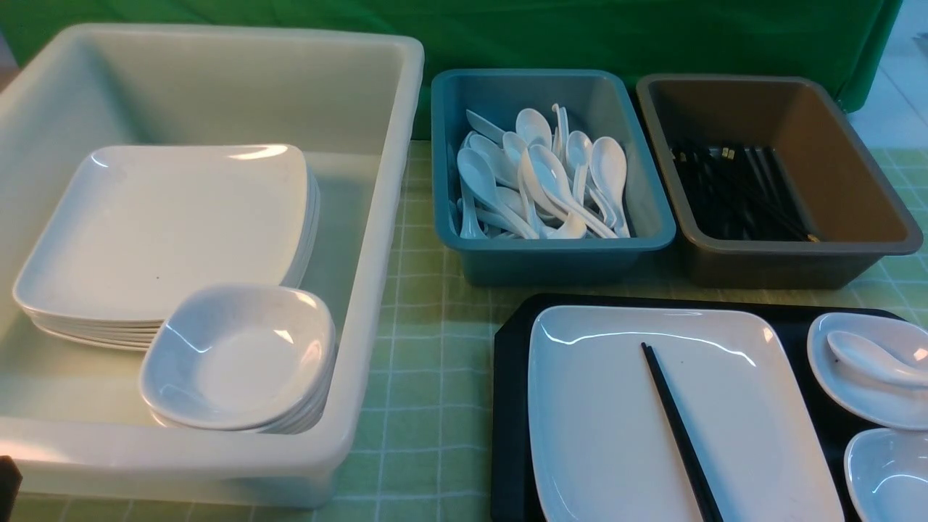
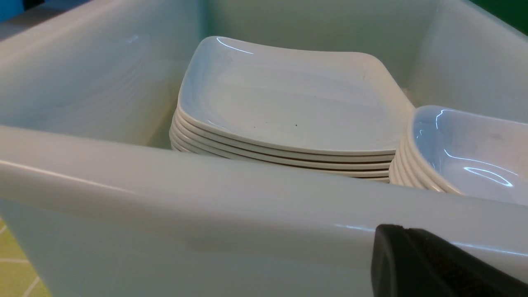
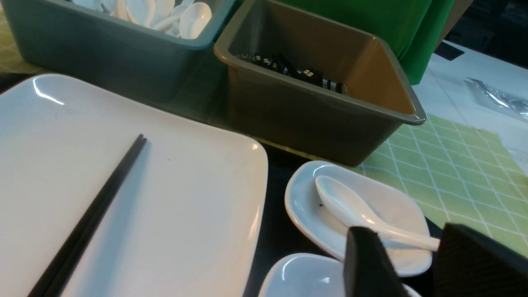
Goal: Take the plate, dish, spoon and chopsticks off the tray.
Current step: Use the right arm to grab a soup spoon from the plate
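In the front view the tray [image 1: 511,406] fills the lower right of the frame. It carries the plate [image 1: 616,420], with the chopsticks [image 1: 678,428] lying diagonally across it. At the right edge the spoon [image 1: 870,359] rests in a small dish [image 1: 855,395], and a second dish [image 1: 888,475] sits in the corner below. The right gripper [image 3: 406,237] has its jaws parted, clamping nothing, with the spoon's handle showing between them. The left gripper [image 2: 429,264], jaws closed, sits by the near wall of the white tub [image 1: 377,290] at lower left.
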Controlling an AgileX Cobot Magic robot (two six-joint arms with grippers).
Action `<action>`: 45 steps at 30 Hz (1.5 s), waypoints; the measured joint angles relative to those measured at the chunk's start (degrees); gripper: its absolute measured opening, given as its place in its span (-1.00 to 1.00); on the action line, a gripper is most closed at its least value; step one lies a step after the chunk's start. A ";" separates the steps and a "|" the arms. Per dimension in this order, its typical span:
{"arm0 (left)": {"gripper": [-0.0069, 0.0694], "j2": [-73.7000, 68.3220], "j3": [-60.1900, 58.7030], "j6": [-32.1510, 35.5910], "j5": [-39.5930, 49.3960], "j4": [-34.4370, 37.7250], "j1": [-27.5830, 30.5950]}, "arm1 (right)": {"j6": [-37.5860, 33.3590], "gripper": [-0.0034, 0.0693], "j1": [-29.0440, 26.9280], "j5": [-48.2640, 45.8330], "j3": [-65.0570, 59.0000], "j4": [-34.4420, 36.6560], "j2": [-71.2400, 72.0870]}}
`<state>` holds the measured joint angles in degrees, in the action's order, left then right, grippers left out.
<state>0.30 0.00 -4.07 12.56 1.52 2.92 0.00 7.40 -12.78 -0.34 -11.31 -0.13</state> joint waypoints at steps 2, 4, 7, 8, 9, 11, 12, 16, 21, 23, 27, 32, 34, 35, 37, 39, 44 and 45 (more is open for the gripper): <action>-0.83 0.00 0.00 0.00 0.00 0.00 0.00 | 0.00 -0.24 0.00 0.00 0.00 0.00 0.00; -0.83 0.00 0.00 0.00 0.00 0.00 0.00 | 0.00 -0.24 0.00 0.00 0.00 0.00 0.00; -0.83 0.00 0.00 0.00 0.00 0.00 0.00 | 0.80 -0.24 0.00 0.11 0.00 0.31 0.00; -0.83 0.00 0.00 0.00 0.00 0.00 0.00 | 3.18 -0.24 0.00 0.32 0.00 1.44 0.00; -0.83 0.00 0.00 0.00 0.00 0.00 0.00 | 4.59 -0.24 0.00 0.38 0.00 1.84 0.00; -0.83 0.00 0.00 0.00 0.00 0.00 0.00 | 16.79 -0.24 0.00 2.07 0.00 8.24 0.00; -0.83 0.00 0.00 0.00 0.00 0.00 0.00 | 17.89 -0.24 0.00 2.42 0.00 9.15 0.00; -0.83 0.00 0.00 0.00 0.00 0.00 0.00 | 35.51 -0.24 0.00 6.03 0.00 13.19 0.00; -0.83 0.00 0.00 0.00 0.00 0.00 0.00 | 46.12 -0.24 0.00 11.33 0.00 13.94 0.00; -0.83 0.00 0.00 0.00 0.00 0.00 0.00 | 47.00 -0.37 0.00 12.15 0.79 13.91 0.00; -0.83 0.00 0.00 0.00 0.00 0.00 0.00 | 41.97 -0.75 0.00 8.36 8.04 13.23 -1.68; -0.83 0.00 0.00 0.00 0.00 0.00 0.00 | 28.63 -0.87 0.00 -19.74 32.69 -1.19 -19.39; -0.83 0.00 -0.02 0.00 0.00 0.00 0.00 | 25.37 -0.87 0.00 -32.71 38.73 -7.58 -27.99; -0.83 0.00 -0.02 0.00 0.00 0.00 0.00 | 23.82 -0.87 0.00 -38.11 41.17 -11.03 -31.96; -0.83 0.00 -0.02 0.00 0.00 0.00 0.00 | 19.44 -0.87 0.00 -48.73 45.79 -15.66 -41.78; -0.83 0.00 -0.02 0.00 0.00 0.00 0.00 | 15.52 -0.87 0.00 -53.50 48.54 -16.92 -48.85; -0.83 0.00 0.00 0.00 0.00 0.00 0.00 | 8.96 -0.87 0.00 -53.68 53.78 -14.75 -67.63; -0.83 0.00 0.00 0.00 0.00 0.00 0.00 | 7.84 -0.87 0.00 -53.45 54.93 -14.29 -71.04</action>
<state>0.30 0.00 -4.07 12.56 1.52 2.92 7.84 7.40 -66.23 54.59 -25.60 -71.16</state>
